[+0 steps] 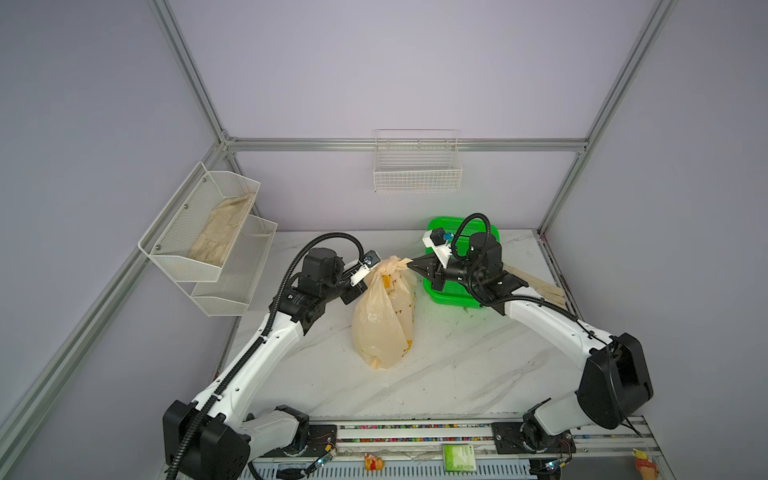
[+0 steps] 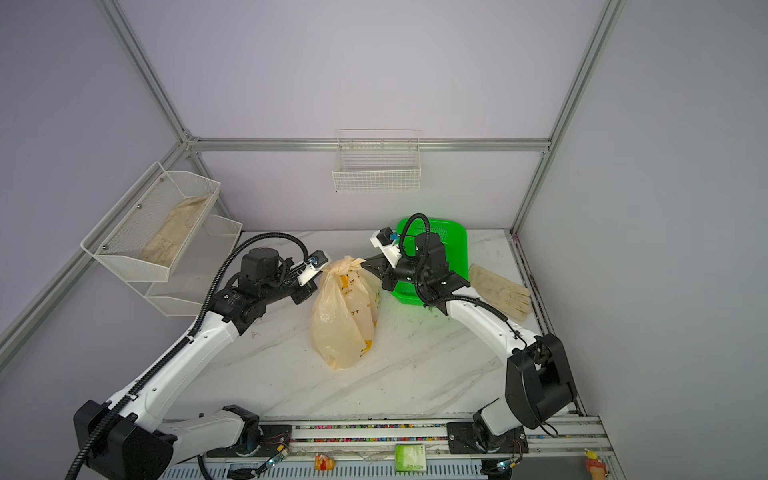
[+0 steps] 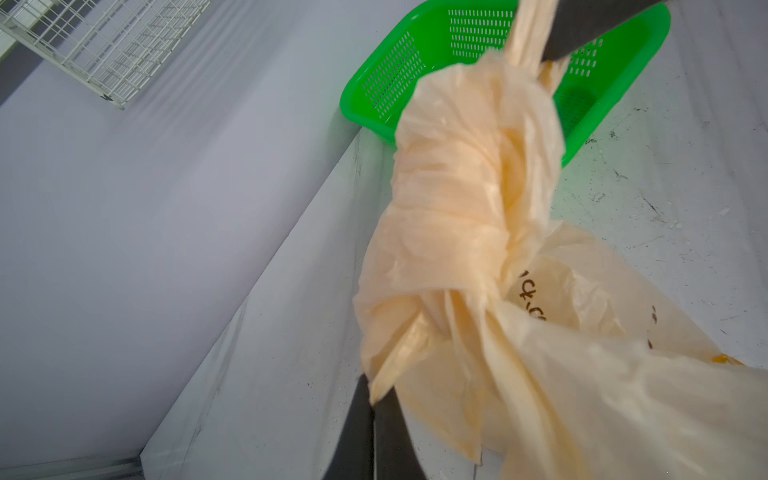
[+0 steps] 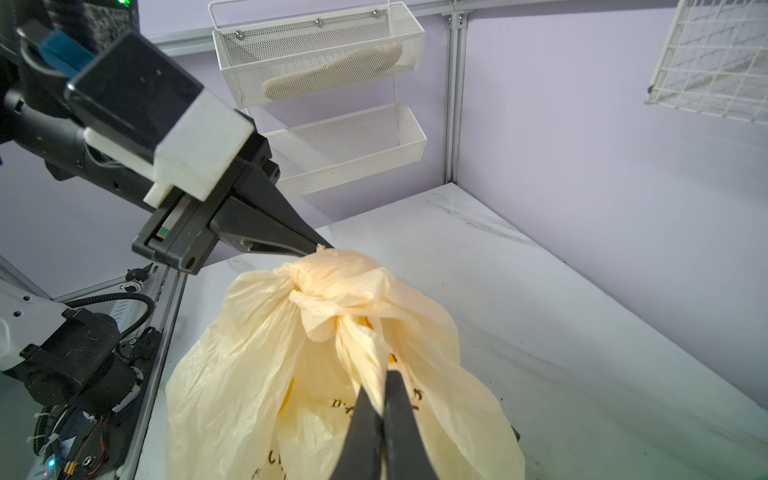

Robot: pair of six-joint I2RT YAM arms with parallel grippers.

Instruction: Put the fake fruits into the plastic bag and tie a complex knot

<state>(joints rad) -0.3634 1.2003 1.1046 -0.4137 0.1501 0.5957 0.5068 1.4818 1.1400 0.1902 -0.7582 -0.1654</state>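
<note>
left gripper (image 3: 372, 401) and right gripper (image 4: 383, 376), angled inward, clamp ends of the knot (image 4: 332, 278).

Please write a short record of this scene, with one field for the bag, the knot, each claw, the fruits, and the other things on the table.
bag: peach plastic, standing on the marble table, top gathered
knot: tied at the bag's top
left claw: shut on one strap end of the bag
right claw: shut on another strap end
fruits: none visible outside the bag
nearby: green basket beyond the bag; glove beside the basket
</note>
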